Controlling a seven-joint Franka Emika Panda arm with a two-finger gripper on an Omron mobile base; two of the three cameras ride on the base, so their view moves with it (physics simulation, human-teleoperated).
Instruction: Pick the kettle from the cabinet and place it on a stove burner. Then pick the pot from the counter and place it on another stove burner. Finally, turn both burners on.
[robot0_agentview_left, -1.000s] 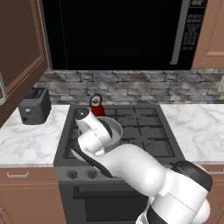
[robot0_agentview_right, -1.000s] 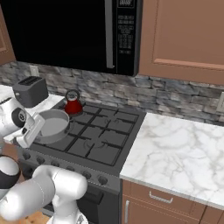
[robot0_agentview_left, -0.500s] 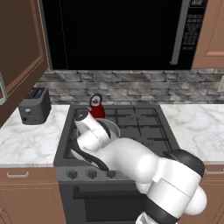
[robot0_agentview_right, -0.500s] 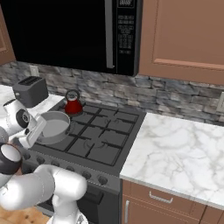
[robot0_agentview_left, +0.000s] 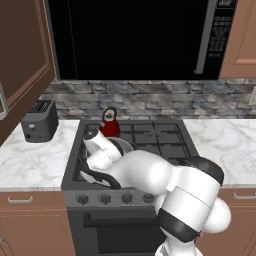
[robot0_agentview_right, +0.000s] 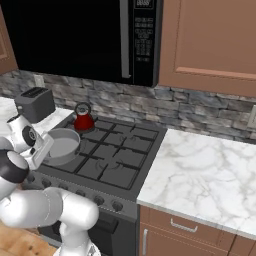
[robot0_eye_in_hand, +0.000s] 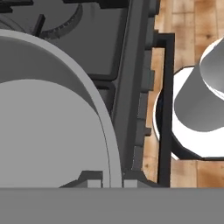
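Your hand (robot0_agentview_right: 44, 150) is sitting closed tight at the near rim of the pot (robot0_agentview_right: 61, 146), and whether the rim is pinched between its fingers you cannot tell. You are keeping the pot over the front left stove burner (robot0_agentview_left: 100, 167), likely so it lands flat on the grate. Behind it the kettle (robot0_agentview_right: 83, 118) is standing on the rear left burner, just apart. You are leaving the front knobs (robot0_agentview_right: 100, 200) untouched; the toaster (robot0_agentview_left: 39, 120) is resting on the worktop (robot0_agentview_left: 30, 162).

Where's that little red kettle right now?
The kettle sits on the back-left burner of the stove, just behind the grey pot and right of the toaster.
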